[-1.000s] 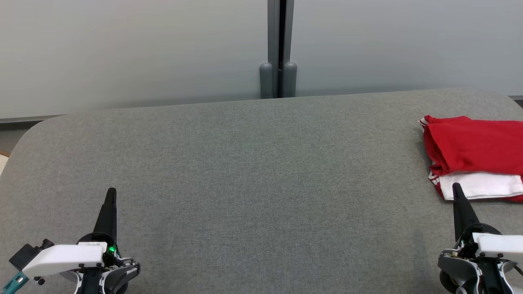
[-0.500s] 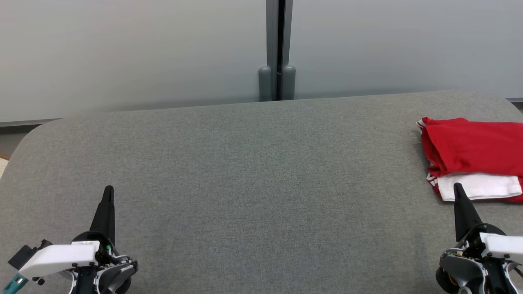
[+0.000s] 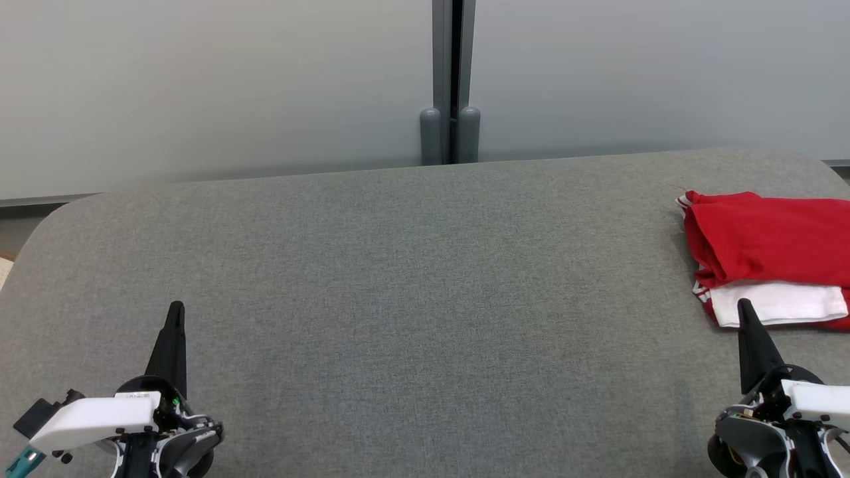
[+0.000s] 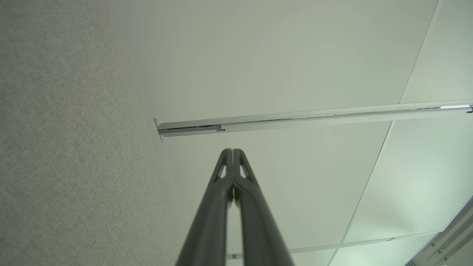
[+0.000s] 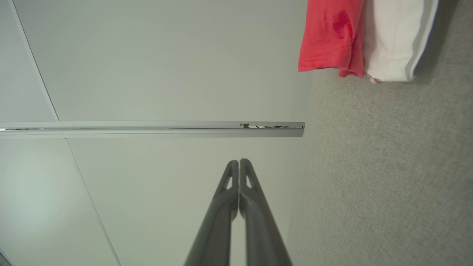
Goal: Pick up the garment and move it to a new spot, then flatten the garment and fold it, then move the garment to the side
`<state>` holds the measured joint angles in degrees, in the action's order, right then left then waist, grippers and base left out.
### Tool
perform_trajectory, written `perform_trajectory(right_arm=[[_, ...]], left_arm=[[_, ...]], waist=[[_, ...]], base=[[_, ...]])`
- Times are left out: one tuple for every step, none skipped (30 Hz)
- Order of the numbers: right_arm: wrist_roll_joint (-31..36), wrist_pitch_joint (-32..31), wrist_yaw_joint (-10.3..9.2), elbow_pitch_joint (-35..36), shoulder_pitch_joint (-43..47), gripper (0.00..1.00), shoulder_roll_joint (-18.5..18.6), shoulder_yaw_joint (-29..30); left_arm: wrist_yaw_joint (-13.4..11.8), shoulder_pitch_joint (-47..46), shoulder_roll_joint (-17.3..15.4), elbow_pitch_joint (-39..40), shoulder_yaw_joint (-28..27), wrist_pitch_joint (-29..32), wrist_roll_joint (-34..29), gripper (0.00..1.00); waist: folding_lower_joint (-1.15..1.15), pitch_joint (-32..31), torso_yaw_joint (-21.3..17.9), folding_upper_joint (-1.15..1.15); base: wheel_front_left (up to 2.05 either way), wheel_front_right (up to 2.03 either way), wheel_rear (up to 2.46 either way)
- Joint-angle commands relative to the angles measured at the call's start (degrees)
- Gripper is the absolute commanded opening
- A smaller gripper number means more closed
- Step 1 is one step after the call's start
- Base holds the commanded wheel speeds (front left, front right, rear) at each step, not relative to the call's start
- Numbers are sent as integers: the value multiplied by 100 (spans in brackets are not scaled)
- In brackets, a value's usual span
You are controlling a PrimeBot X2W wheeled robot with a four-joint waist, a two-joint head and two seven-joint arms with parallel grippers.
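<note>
The garment [image 3: 770, 245] is a red and white piece folded into a compact stack at the far right of the grey table [image 3: 425, 279], partly cut off by the head view's right edge. In the right wrist view the garment [image 5: 354, 37] lies at the top right. My right gripper [image 3: 744, 305] is shut and empty, its tip just in front of the garment's near white edge, apart from it. My left gripper [image 3: 176, 309] is shut and empty at the lower left, far from the garment. Both wrist views show the fingers [image 4: 232, 173] [image 5: 239, 181] pressed together.
A pale wall runs behind the table, with a grey vertical post [image 3: 451, 79] at the centre. The table's far corners are rounded. Its grey fabric stretches wide between the two grippers.
The head camera has shifted slightly, so the whole picture has slid a little. Neither gripper nor the garment has visibly moved on the table.
</note>
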<state>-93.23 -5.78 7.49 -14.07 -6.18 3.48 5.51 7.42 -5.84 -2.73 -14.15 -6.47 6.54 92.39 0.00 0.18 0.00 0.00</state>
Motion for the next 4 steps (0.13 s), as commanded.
perform_trajectory(right_arm=[[11,-20,0,21,19,0,17,28],[12,-21,0,20,19,0,15,29],[14,-22,0,20,19,0,14,30],[14,-22,0,20,19,0,14,30]], left_arm=[[17,-68,-28,16,-23,19,5,0],[17,-68,-28,16,-23,19,5,0],[17,-68,-28,16,-23,19,5,0],[17,-68,-28,16,-23,19,5,0]], waist=[[0,0,0,0],[0,0,0,0],[0,0,0,0],[0,0,0,0]], base=[[0,0,0],[0,0,0],[0,0,0],[0,0,0]])
